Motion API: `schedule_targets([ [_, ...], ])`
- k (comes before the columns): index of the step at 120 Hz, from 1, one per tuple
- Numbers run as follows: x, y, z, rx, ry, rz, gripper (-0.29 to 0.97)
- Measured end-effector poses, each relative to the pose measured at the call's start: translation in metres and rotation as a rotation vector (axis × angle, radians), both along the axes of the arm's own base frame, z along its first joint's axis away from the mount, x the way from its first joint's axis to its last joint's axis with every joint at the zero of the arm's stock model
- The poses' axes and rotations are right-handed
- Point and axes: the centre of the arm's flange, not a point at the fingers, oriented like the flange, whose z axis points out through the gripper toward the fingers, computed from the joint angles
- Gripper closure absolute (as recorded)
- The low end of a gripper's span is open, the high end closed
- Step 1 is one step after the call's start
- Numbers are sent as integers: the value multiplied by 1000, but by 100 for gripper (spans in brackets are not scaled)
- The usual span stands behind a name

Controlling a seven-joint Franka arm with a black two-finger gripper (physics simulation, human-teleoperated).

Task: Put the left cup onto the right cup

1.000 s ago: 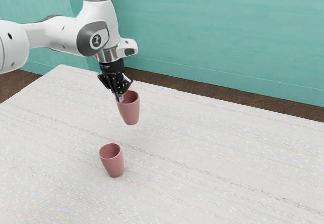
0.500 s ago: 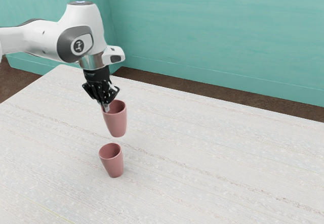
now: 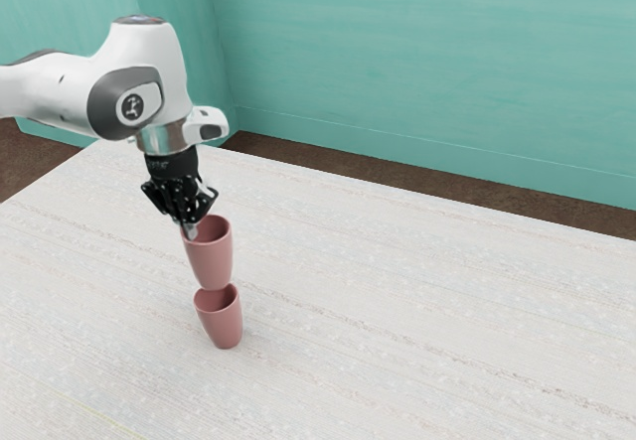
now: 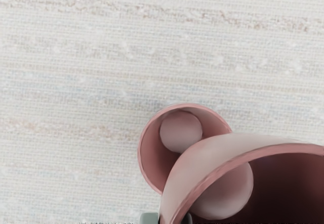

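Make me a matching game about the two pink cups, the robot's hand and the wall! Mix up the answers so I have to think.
Things:
1. lifted cup
2. lower cup
3. hand
4. wall

Descriptions:
A. teal
B. stands on the table
C. black, pinching a cup's rim
D. pink, held up off the table

Right pairs: 1-D, 2-B, 3-C, 4-A
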Motion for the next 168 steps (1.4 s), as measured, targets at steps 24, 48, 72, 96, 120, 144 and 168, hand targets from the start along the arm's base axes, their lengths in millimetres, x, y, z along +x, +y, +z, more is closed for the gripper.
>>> schedule_targets([
  [24, -2, 1, -10, 5, 17, 18, 79],
  [48, -1, 0, -13, 9, 17, 30, 79],
  [72, -1, 1, -22, 10, 21, 43, 79],
  [96, 3, 5, -27, 13, 12, 55, 79],
  [120, 6, 8, -34, 15, 13, 66, 79],
  [144, 8, 10, -43, 16, 26, 73, 79],
  [168, 9, 9, -47, 17, 31, 75, 79],
])
